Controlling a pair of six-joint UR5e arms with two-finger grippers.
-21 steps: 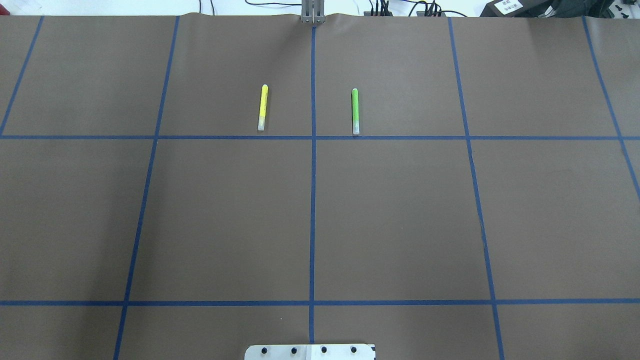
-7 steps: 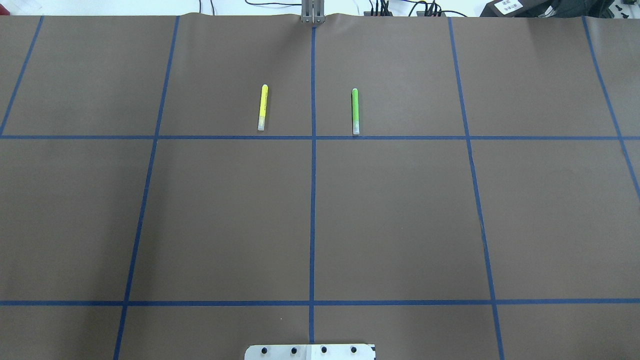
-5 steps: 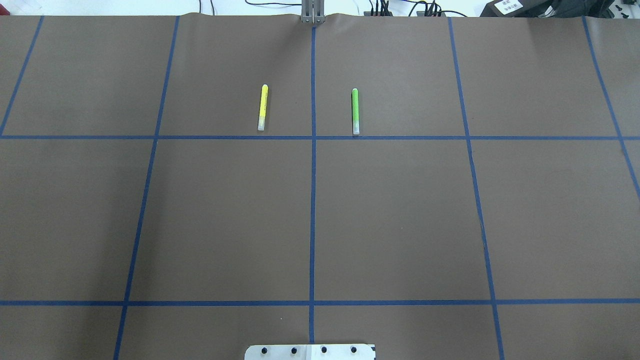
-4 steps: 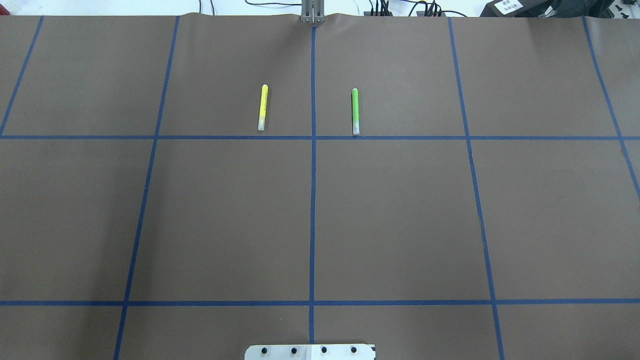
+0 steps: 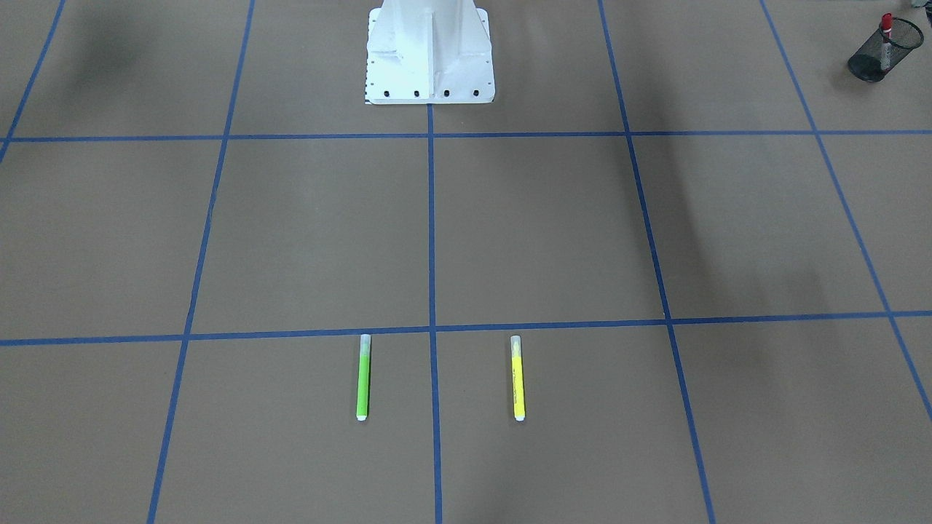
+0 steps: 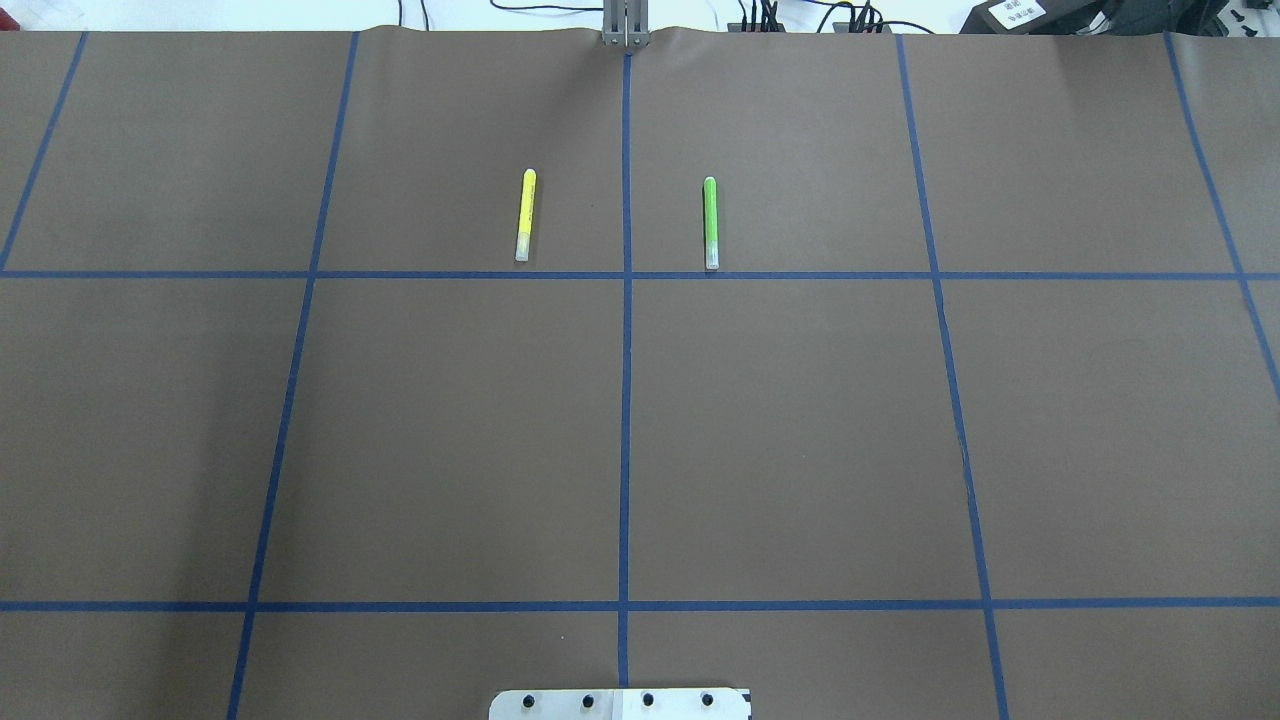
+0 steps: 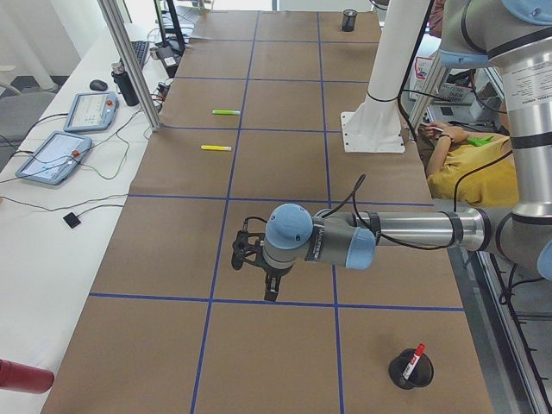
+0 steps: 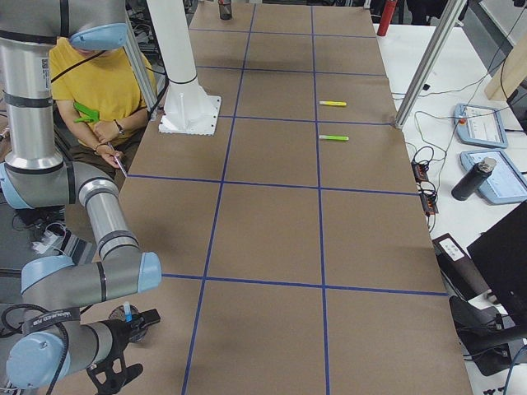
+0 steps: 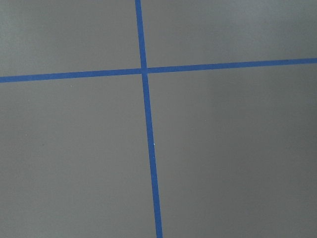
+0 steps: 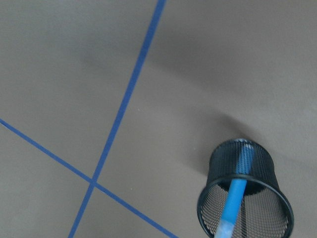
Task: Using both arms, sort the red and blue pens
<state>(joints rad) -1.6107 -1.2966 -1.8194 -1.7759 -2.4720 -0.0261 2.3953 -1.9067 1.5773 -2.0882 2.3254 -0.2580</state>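
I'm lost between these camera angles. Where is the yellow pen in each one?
Front-facing: yellow pen low, right of the centre tape line.
Overhead: the pen high, left of that line.
Exterior left: the pen upper left, nearer of two.
Exterior right: the pen upper right, farther of two.
Left wrist: not in it.
Right wrist: not in it.
Shared landmark: the green pen, parallel across that line.

Pens: 1 red marker, 1 blue pen, 1 green pen, 1 yellow pen. 2 mesh cups. 2 arms.
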